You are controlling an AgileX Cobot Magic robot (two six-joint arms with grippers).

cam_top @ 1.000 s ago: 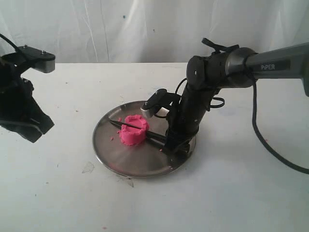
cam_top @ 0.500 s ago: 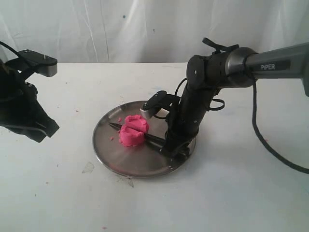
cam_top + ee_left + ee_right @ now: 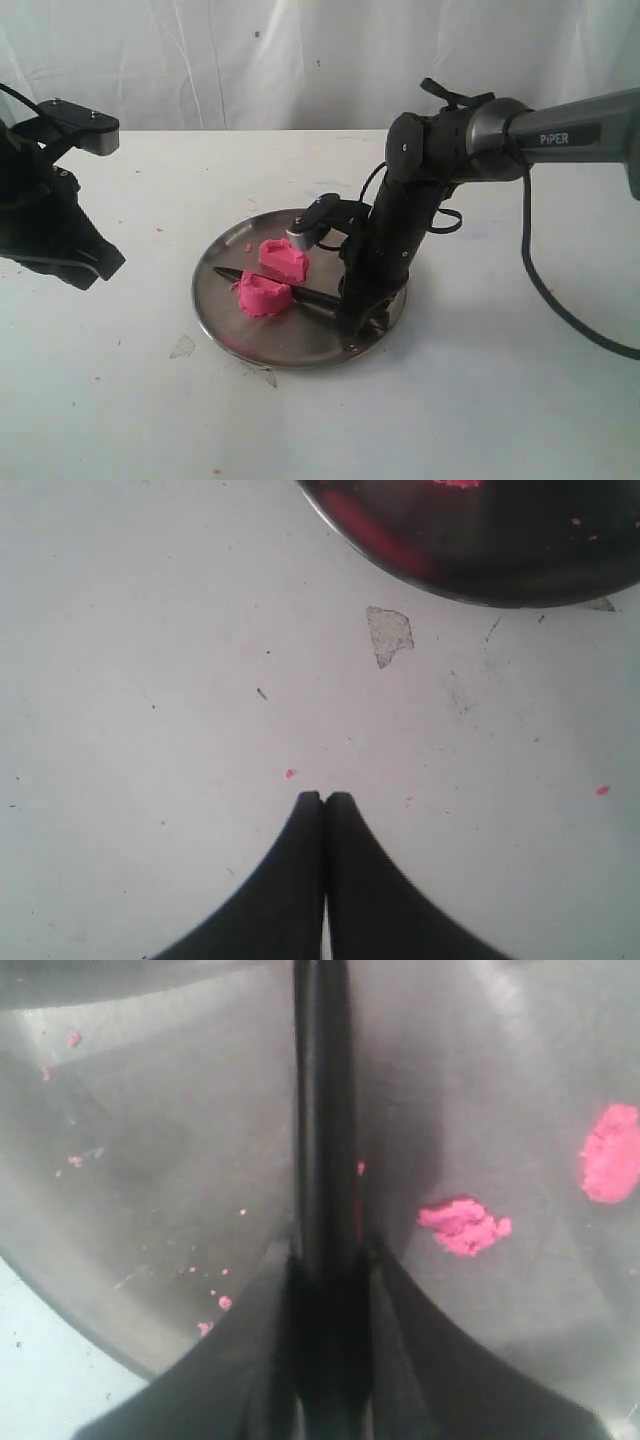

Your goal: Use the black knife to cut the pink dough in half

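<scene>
- Now your right gripper (image 3: 358, 312) stands low over the near right part of the round steel plate (image 3: 260, 345), its fingers clamped on the handle of the black knife (image 3: 262, 287).
- You see the knife lying across the plate, its pointed tip toward the left rim and its blade running between the two pieces of the pink dough (image 3: 263, 295).
- One dough chunk sits on the near side of the blade; the other chunk (image 3: 284, 258) sits on the far side, just apart from the first.
- Up close, your right wrist view shows the knife handle (image 3: 322, 1140) gripped between the dark fingers (image 3: 250, 1360), with pink crumbs (image 3: 463, 1226) scattered on the steel.
- Off to the left, your left gripper (image 3: 324, 798) hangs over the white table (image 3: 150, 680) beside the plate's rim (image 3: 400, 575), its fingertips pressed together on nothing.
- A small pale fleck (image 3: 389, 634) lies on the table near that rim.
</scene>
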